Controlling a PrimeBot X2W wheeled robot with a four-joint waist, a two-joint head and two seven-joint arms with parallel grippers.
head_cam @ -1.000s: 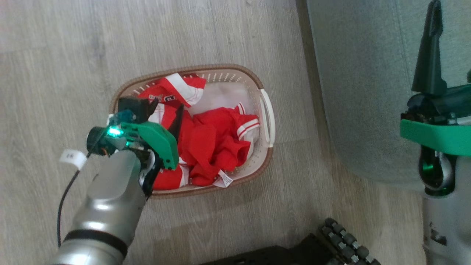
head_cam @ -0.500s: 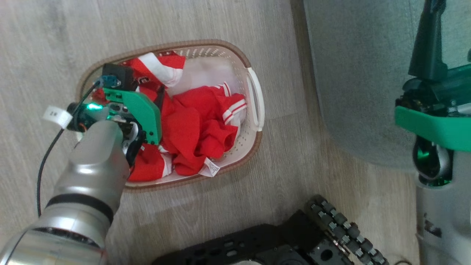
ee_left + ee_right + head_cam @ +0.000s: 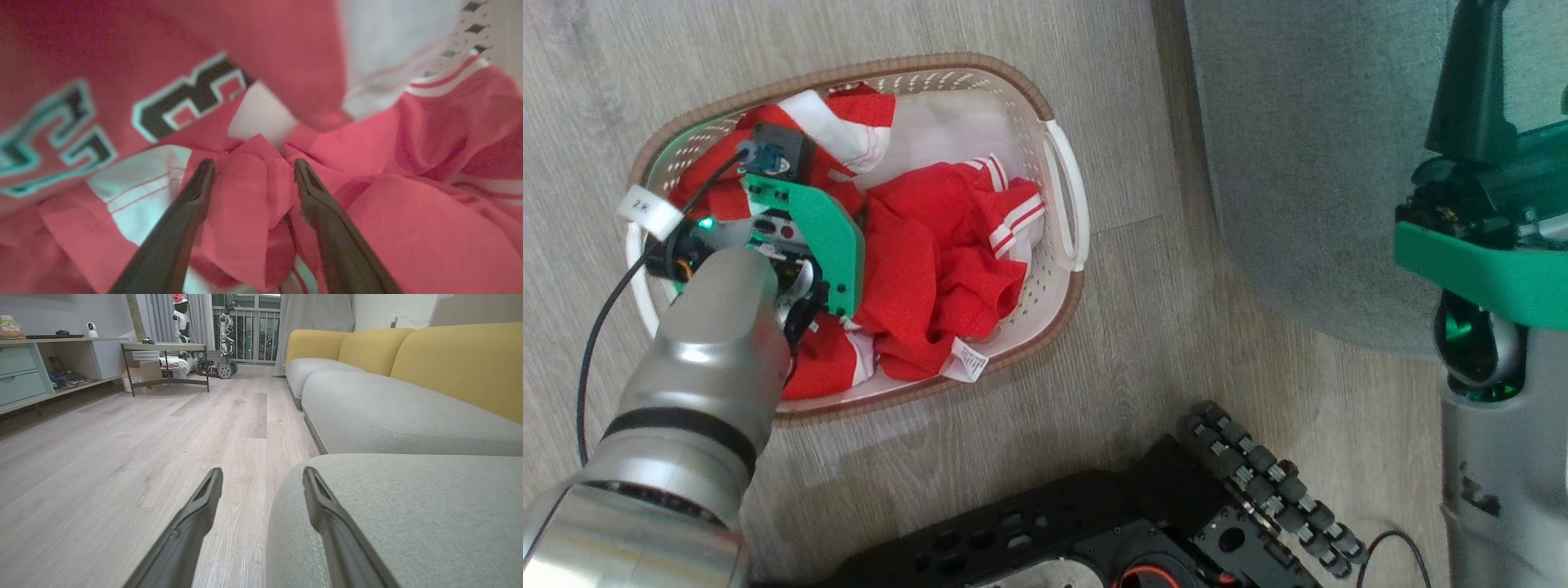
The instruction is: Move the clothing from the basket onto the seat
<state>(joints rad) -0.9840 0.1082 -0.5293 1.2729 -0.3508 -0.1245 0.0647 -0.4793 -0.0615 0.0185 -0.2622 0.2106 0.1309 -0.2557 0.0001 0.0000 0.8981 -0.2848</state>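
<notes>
The small oval white perforated plastic basket with a brown woven rim (image 3: 980, 69) stands on the pale wooden plank floor (image 3: 1111, 351), in the upper left of the head view. The bright red basketball clothing with white stripe trim (image 3: 931, 269) lies crumpled inside this basket, mostly in its left and lower part. A small white label (image 3: 964, 362) hangs at the lower edge of the pile.

The left gripper (image 3: 254, 163) reaches down into the basket. In the left wrist view its two long dark fingers stand apart, with a raised fold of the red cloth between them; they are not pressed together on it. Blurred black digits with a pale outline (image 3: 192, 106) show at the upper left of that view.

The large grey fabric seat cushion (image 3: 1298, 163) takes the upper right of the head view, near the basket but apart from it. The right gripper (image 3: 262, 471) has its fingers wide apart, with only air between them. In the right wrist view one finger is seen against the floor and the other against the rounded edge of the seat.
</notes>
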